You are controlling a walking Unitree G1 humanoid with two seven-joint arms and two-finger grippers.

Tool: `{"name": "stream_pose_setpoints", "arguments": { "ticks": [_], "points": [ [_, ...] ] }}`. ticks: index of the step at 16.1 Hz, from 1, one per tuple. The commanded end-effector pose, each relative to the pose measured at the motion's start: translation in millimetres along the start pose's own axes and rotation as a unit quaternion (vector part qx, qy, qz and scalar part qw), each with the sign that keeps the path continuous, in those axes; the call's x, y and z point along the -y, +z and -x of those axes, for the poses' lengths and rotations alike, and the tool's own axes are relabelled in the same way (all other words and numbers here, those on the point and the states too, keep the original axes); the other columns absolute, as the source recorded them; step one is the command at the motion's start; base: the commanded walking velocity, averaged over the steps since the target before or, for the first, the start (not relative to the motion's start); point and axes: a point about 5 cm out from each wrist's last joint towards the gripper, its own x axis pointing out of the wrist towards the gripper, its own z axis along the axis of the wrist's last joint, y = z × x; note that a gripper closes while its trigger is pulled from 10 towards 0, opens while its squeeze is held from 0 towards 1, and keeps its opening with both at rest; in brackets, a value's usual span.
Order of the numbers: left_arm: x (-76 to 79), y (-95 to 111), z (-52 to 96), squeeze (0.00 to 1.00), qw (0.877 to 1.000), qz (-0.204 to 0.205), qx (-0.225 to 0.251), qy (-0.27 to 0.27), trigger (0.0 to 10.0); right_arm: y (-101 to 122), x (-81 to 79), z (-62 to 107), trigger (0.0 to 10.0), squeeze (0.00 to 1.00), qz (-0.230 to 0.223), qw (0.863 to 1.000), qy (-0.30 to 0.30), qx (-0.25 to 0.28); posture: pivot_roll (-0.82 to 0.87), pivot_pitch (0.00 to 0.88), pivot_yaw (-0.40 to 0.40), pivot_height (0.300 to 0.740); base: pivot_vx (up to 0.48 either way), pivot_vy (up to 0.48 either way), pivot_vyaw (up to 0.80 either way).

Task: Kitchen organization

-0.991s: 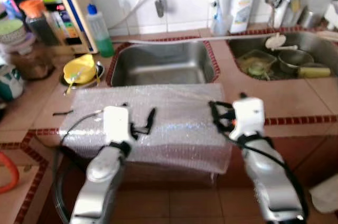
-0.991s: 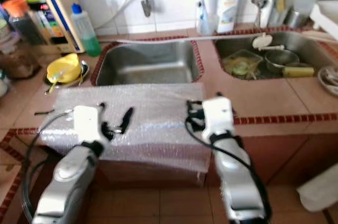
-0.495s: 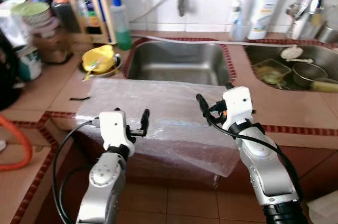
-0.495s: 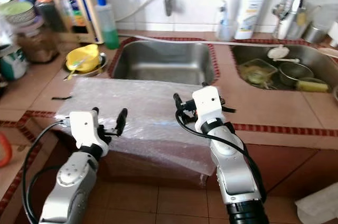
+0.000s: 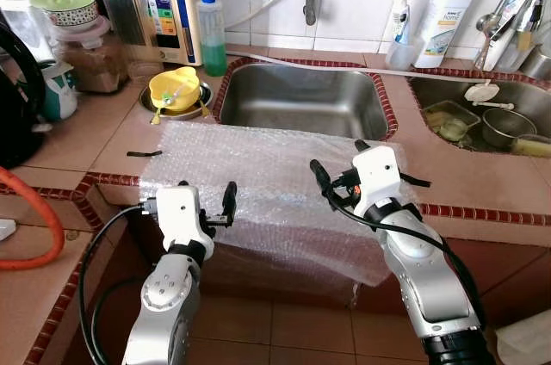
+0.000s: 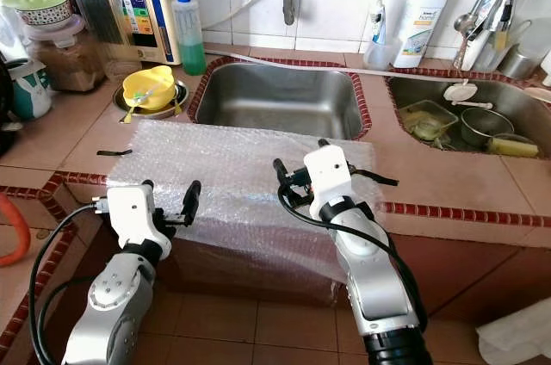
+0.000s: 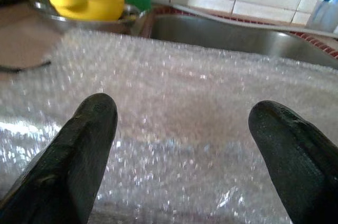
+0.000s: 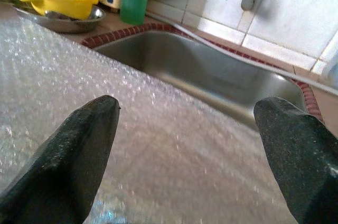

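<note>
Tiled counter (image 5: 77, 137), bubble wrap (image 5: 258, 176) overhanging edge, left pincer (image 5: 207, 206) and right pincer (image 5: 336, 180) both released

A clear, whitish bubble wrap sheet (image 5: 258, 176), dotted all over with small shiny bubbles, is seen under the black fingers of the left gripper (image 5: 207, 201) and the right gripper (image 5: 338, 182). Terracotta tiles with dark red patterned borders make up the counter (image 5: 482, 180). Beyond the left gripper a yellow bowl (image 5: 176, 88) and a green bottle with a blue cap (image 5: 210, 21) are seen. The sink (image 5: 301, 100) ahead is grey steel.
</note>
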Motion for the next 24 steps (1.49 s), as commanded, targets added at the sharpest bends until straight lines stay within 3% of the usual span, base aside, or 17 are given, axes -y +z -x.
{"name": "stream_pose_setpoints", "arguments": {
  "ticks": [1, 8, 24],
  "points": [
    [2.2, 4, -3.6, 0.00, 1.000, -0.002, 0.010, -0.008, 10.0, 2, 3.0, 2.0, 10.0, 0.00, -0.002, 1.000, -0.011, 0.004, -0.16, 0.051, 0.008, 0.740, 0.000, 0.000, 0.00],
    [4.0, 10, -12.1, 0.00, 0.999, -0.020, 0.013, -0.035, 10.0, -1, 9.9, 8.1, 10.0, 0.00, -0.009, 0.998, -0.058, 0.008, -0.20, 0.050, 0.076, 0.740, 0.000, 0.000, 0.00],
    [-1.9, 7, -15.8, 0.00, 0.999, -0.032, 0.007, -0.038, 10.0, -3, 11.3, 2.3, 10.0, 0.00, -0.022, 0.997, -0.079, 0.011, -0.20, 0.009, 0.101, 0.740, 0.000, 0.000, -0.03]
  ]
}}
